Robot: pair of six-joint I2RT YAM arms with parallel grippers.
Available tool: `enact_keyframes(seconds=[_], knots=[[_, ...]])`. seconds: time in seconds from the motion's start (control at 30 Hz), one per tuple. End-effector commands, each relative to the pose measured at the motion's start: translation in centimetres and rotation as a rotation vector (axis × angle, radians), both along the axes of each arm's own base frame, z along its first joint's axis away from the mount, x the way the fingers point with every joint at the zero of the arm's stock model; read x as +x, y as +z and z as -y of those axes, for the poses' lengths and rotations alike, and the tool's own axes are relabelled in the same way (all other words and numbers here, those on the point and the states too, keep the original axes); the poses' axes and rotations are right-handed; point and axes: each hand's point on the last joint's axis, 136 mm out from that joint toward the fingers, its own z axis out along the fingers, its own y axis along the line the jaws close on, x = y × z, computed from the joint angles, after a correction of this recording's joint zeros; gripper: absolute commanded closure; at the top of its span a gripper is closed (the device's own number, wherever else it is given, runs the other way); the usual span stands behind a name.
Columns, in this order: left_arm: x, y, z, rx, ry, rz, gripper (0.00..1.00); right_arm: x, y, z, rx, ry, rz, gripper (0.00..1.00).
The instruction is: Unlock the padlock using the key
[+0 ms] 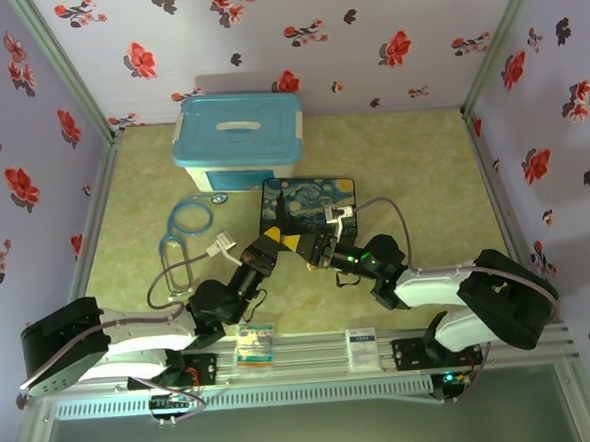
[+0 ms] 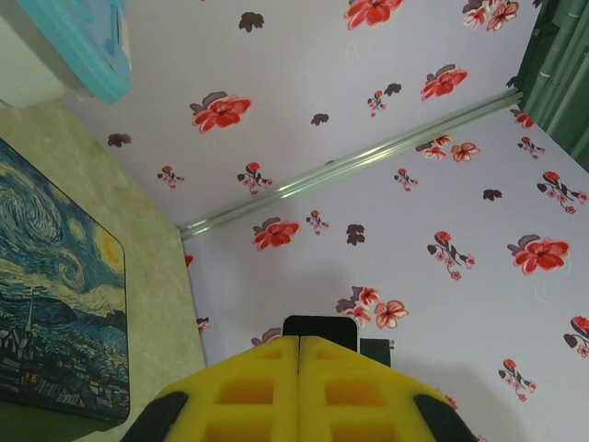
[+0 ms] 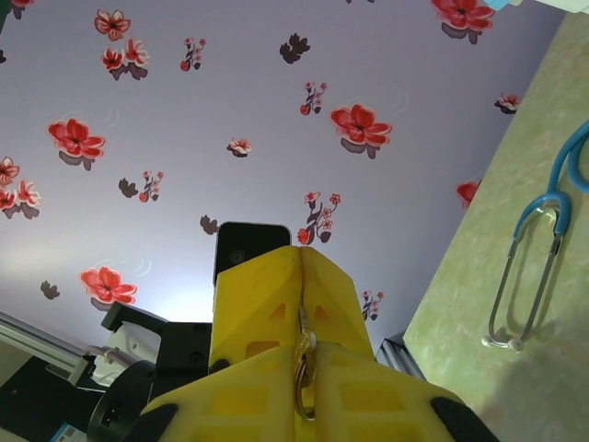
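Note:
My two grippers meet tip to tip above the table's near middle, the left gripper (image 1: 282, 243) coming from the left and the right gripper (image 1: 309, 248) from the right. In the right wrist view my right gripper (image 3: 303, 346) is shut on a tiny metal piece, a silvery loop with a brass bit, which I take for the key's ring. A thin grey strip, seemingly the key (image 3: 301, 311), runs from it into the seam of the left gripper's yellow fingers (image 3: 258, 295). Seen from its own wrist, the left gripper (image 2: 299, 339) is pressed shut, and whatever it pinches is hidden.
The Starry Night box (image 1: 309, 205) lies just behind the grippers, also seen as the painted box (image 2: 55, 304). A blue-lidded bin (image 1: 238, 134) stands at the back. A blue stethoscope (image 1: 181, 233) lies to the left. Two small packets (image 1: 254, 344) sit on the front rail.

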Motion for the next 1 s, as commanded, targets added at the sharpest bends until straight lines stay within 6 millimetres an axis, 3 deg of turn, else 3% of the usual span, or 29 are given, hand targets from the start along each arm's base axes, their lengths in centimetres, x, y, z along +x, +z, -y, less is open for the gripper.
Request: enact_keyframes(seconds=[0.0, 0.27, 0.3, 0.37, 0.47, 0.6, 0.67, 0.77, 0.83, 0.97], knots=[[0.1, -0.4, 0.0, -0.005, 0.005, -0.014, 1.0, -0.8, 2.3, -0.2, 0.057, 0.027, 0.065, 0.97], [0.2, -1.1, -0.2, 0.012, 0.014, -0.024, 1.0, -0.1, 0.9, 2.2, 0.039, -0.035, 0.022, 1.0], [0.2, -1.1, -0.2, 0.017, 0.016, -0.02, 0.92, 0.1, 0.1, 2.4, 0.014, -0.041, 0.003, 1.0], [0.2, -1.1, -0.3, 0.027, 0.017, -0.012, 0.52, 0.4, -1.8, 2.5, -0.064, -0.053, -0.036, 1.0], [0.1, -1.0, -0.9, 0.046, 0.032, 0.002, 0.31, 0.4, -5.0, 2.8, -0.209, -0.074, -0.086, 1.0], [0.5, -3.2, -1.6, 0.142, 0.058, -0.085, 0.28, 0.3, -7.7, 4.3, -0.34, -0.117, -0.126, 1.0], [0.7, -5.6, -1.7, 0.279, 0.067, -0.2, 0.28, 0.4, -8.9, 5.3, -0.403, -0.148, -0.151, 1.0], [0.5, -6.5, -1.5, 0.504, 0.057, -0.227, 0.26, 0.1, -10.2, 6.7, -0.483, -0.174, -0.164, 1.0], [0.5, -8.0, -1.7, 0.515, 0.043, -0.279, 0.18, 0.0, -11.4, 7.9, -0.558, -0.209, -0.176, 1.0], [0.9, -10.9, -1.6, 0.466, -0.031, -0.354, 0.19, 0.0, -12.9, 10.1, -0.688, -0.272, -0.193, 1.0]])
